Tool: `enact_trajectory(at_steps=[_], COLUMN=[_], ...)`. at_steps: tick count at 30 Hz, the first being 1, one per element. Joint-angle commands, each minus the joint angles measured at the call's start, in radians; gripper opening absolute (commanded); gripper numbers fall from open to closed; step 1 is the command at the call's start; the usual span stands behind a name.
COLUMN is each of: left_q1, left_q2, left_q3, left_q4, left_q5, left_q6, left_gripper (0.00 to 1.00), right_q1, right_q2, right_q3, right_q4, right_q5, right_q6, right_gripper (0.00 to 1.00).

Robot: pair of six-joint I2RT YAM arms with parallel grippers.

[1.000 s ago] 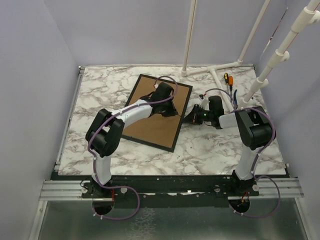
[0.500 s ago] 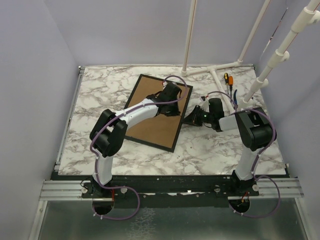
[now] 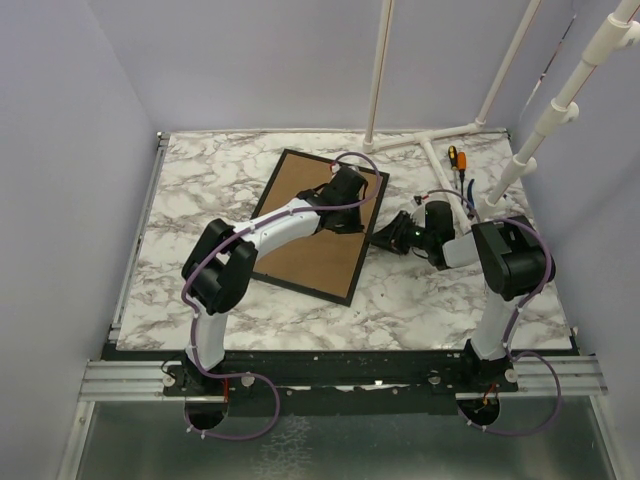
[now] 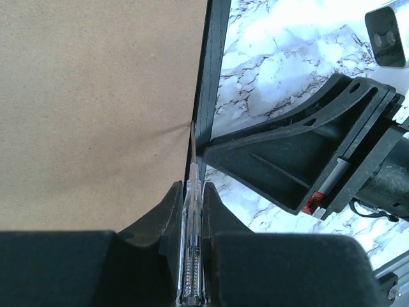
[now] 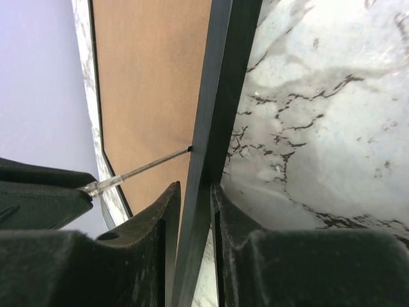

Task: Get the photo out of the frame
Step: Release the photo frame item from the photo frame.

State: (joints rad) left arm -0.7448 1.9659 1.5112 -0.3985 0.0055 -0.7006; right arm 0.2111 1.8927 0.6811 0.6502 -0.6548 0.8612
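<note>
On desk [image 3: 430, 290], frame [image 3: 315, 262] face-down, brown back up; photo hidden underneath. Left end effector [image 4: 192, 192] pinched on thin screwdriver [image 4: 193, 163], tip in seam at right rim. Right end effector [image 5: 195, 188] straddles that rim, can't tell if clamped. Imo pry gently, shallow angle, don't gouge print.

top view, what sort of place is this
Likely a robot lab test cell: a marble-patterned table boxed in by plain walls, a left arm and right arm bolted to a metal rail, and a white pipe stand.
</note>
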Motion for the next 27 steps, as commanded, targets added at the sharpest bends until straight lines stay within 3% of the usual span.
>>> enact_trajectory(at_steps=[1,17,22,27], left_q1=[-0.022,-0.065,-0.067,-0.034], left_q2=[0.037,0.065,0.040,-0.086], left_q3=[0.021,0.085,0.089,0.009], left_q4=[-0.045,-0.077,-0.138,-0.151], left_q5=[0.017,0.026,-0.081,-0.168], left_q6=[0.012,0.072,0.066,0.083], left_gripper=[0.00,0.00,0.00,0.00], right_q1=[-0.013,-0.012,-0.012,-0.012], right_q2=[-0.011,0.057,0.021,-0.066], right_q3=[0.003,0.058,0.043,0.018], right_q4=[0.018,-0.028,-0.051,-0.115], right_q5=[0.042,0.011,0.027,0.096], right_q6=[0.022,0.002,-0.021,-0.082], right_gripper=[0.26,0.12,0.13,0.22])
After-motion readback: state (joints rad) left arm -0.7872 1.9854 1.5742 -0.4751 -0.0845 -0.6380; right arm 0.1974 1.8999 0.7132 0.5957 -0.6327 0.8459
